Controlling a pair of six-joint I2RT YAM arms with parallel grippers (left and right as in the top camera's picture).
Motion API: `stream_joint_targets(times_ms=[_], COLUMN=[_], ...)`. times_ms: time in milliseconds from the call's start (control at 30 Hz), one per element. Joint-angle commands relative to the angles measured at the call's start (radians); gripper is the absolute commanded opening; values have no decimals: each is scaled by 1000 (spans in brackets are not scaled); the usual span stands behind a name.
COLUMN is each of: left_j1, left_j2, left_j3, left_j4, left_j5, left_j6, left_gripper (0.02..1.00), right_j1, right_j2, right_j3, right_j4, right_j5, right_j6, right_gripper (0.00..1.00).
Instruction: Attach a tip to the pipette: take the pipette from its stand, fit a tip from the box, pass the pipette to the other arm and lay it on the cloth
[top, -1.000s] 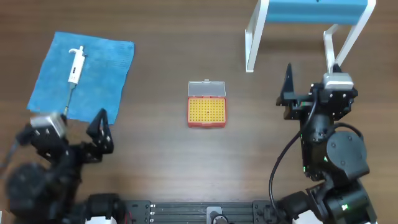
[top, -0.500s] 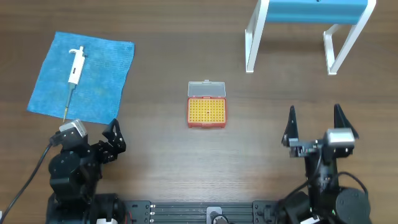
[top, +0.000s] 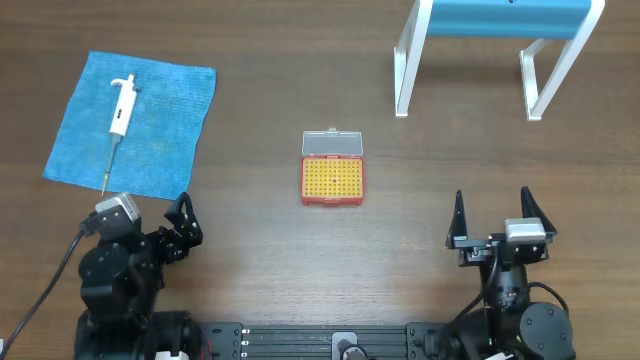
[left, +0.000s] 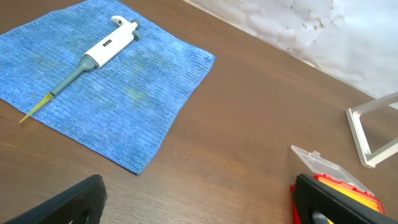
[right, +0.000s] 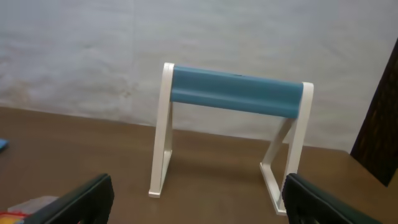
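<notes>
The left gripper (left: 199, 190) hangs low at its own base with the jaws spread wide and nothing between them. On the top view's clock face, the near edge of the blue cloth (top: 165, 140) lies just beyond it at about 11 o'clock. Farther along that line the pipette (top: 119, 108) rests flat on the cloth and apart from both arms. Its long axis runs nearly 12 to 6: the white thumb end points to 12, and the yellow tip (top: 104, 181) sits at the 6 to 7 end, close to the cloth's near hem.

The tip box (top: 332, 181) is at about 2 o'clock from this gripper, mid-table, with its lid open.

The right gripper (top: 491, 200) is also wide open and empty, drawn back near its base. The blue-barred stand (top: 500, 18) lies straight ahead of it at 12 o'clock and carries no pipette. From there the pipette is far off across the table (top: 420, 150) at about 10 o'clock, well beyond the box.

The left arm is clearly the nearer one. With the tipped pipette lying on the cloth, the task looks complete. Any further grasp would fall to the left arm, closing across the shaft from 9 to 3.
</notes>
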Motion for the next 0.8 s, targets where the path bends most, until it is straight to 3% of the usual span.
stream_joint_targets(times_ms=[33, 200, 800], left_j1=[-3, -4, -4], left_j2=[-23, -28, -228], left_j3=[-98, -193, -290], left_j4=[3, -86, -88], left_j5=[-18, -18, -18], left_j6=[-8, -8, -8], left_gripper=[969, 972, 972], right_j1=[3, 3, 3], right_j2=[-11, -11, -11], right_j3=[-12, -12, -12], right_j4=[-55, -61, -74], right_j5=[-6, -6, -6], right_j6=[-6, -6, 35], right_gripper=[873, 873, 873])
